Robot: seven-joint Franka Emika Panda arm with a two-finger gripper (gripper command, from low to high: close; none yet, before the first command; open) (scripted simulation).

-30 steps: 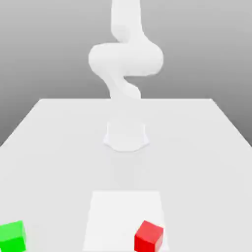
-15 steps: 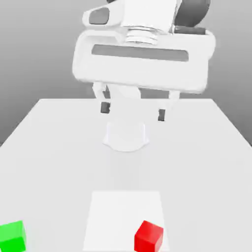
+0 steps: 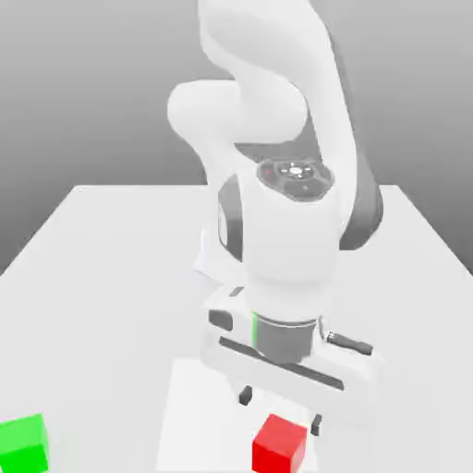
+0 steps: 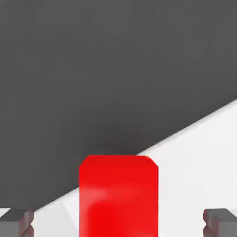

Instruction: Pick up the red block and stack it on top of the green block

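The red block [image 3: 279, 443] rests on the table near the front edge, on the exterior view's right. The green block [image 3: 23, 443] sits far off at the exterior view's left front corner. My gripper [image 3: 280, 411] hangs open just over the red block, with one dark finger on either side of it. In the hand view the red block [image 4: 118, 194] lies between the two fingertips [image 4: 221, 221], with wide gaps on both sides and no contact. The green block does not show in the hand view.
A paler square patch [image 3: 189, 406] marks the white table [image 3: 92, 259] under the red block. The arm's base [image 3: 208, 259] stands at the table's middle. In the hand view the table edge [image 4: 185, 132] runs just beyond the red block, with dark floor past it.
The hand has come down from high over the table's middle to just above the red block. Both blocks stay where they were.
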